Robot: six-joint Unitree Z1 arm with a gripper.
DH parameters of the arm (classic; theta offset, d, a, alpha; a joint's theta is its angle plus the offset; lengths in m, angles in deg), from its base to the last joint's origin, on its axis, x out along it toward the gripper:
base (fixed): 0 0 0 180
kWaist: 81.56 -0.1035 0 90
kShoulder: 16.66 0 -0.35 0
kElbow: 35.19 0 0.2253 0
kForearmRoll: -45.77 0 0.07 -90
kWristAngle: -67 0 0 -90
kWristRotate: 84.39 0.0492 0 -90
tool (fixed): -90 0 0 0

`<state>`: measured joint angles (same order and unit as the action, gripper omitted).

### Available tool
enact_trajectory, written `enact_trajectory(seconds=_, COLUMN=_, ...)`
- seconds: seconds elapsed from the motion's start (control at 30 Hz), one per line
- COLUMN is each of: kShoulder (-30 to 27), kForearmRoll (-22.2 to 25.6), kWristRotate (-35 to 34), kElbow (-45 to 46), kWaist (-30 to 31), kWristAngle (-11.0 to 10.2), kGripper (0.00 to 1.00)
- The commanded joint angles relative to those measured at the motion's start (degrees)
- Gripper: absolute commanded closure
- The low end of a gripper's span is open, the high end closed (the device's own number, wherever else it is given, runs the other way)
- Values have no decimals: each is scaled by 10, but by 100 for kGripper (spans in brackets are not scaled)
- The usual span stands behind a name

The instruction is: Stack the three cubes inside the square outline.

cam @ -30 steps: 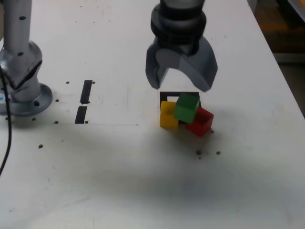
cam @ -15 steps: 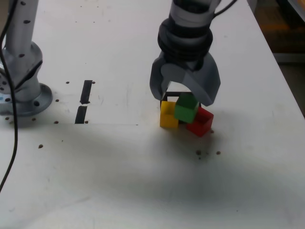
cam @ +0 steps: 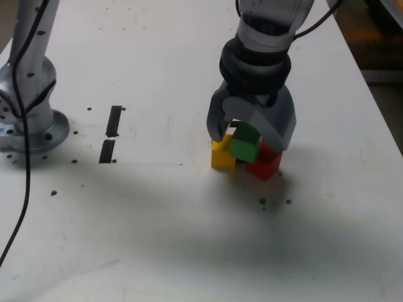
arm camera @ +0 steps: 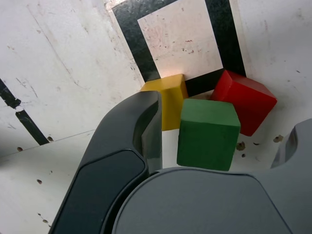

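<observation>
Green cube (arm camera: 208,134), perched on yellow cube (arm camera: 167,99) and red cube (arm camera: 243,100): open jaws straddling; centre, then close squarely.

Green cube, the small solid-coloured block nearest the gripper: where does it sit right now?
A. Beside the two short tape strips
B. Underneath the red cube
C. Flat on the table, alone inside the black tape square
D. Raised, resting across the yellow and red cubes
D: the green cube sits higher than the yellow cube and red cube, propped across both, between the open jaws.
</observation>
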<state>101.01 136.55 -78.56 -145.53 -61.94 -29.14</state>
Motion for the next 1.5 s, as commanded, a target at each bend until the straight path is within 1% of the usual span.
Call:
enact_trajectory(seconds=0.0, kShoulder=7, kForearmRoll=-2, kWristRotate=0, kElbow=-3, kWaist=2, kWristAngle=2, kGripper=14)
enact_trajectory(seconds=0.1, kShoulder=14, kForearmRoll=-4, kWristRotate=-1, kElbow=-7, kWaist=6, kWristAngle=2, kGripper=18)
enact_trajectory(seconds=0.2, kShoulder=19, kForearmRoll=-4, kWristRotate=-4, kElbow=-11, kWaist=11, kWristAngle=0, kGripper=25)
enact_trajectory(seconds=0.3, kShoulder=23, kForearmRoll=-6, kWristRotate=-8, kElbow=-15, kWaist=14, kWristAngle=-1, kGripper=38)
enact_trajectory(seconds=0.5, kShoulder=24, kForearmRoll=-23, kWristRotate=-6, kElbow=-26, kWaist=18, kWristAngle=-4, kGripper=70)
enact_trajectory(seconds=0.57, kShoulder=23, kForearmRoll=-29, kWristRotate=-4, kElbow=-30, kWaist=20, kWristAngle=-4, kGripper=77)
enact_trajectory(seconds=0.63, kShoulder=23, kForearmRoll=-32, kWristRotate=-3, kElbow=-32, kWaist=21, kWristAngle=-3, kGripper=82)
enact_trajectory(seconds=0.8, kShoulder=18, kForearmRoll=-22, kWristRotate=-5, kElbow=-32, kWaist=21, kWristAngle=-1, kGripper=89)
enact_trajectory(seconds=0.93, kShoulder=13, kForearmRoll=-4, kWristRotate=-10, kElbow=-34, kWaist=22, kWristAngle=-5, kGripper=94)
enact_trajectory(seconds=1.03, kShoulder=3, kForearmRoll=26, kWristRotate=-19, kElbow=-45, kWaist=23, kWristAngle=-15, kGripper=95)
enact_trajectory(seconds=1.13, kShoulder=-14, kForearmRoll=74, kWristRotate=-27, kElbow=-65, kWaist=25, kWristAngle=-35, kGripper=95)
enact_trajectory(seconds=1.17, kShoulder=-24, kForearmRoll=97, kWristRotate=-29, kElbow=-75, kWaist=24, kWristAngle=-44, kGripper=95)
enact_trajectory(seconds=1.27, kShoulder=-47, kForearmRoll=135, kWristRotate=-30, kElbow=-90, kWaist=14, kWristAngle=-59, kGripper=95)
enact_trajectory(seconds=1.37, kShoulder=-69, kForearmRoll=147, kWristRotate=-30, kElbow=-90, kWaist=-7, kWristAngle=-64, kGripper=95)
enact_trajectory(seconds=1.47, kShoulder=-85, kForearmRoll=145, kWristRotate=-30, kElbow=-76, kWaist=-35, kWristAngle=-63, kGripper=95)
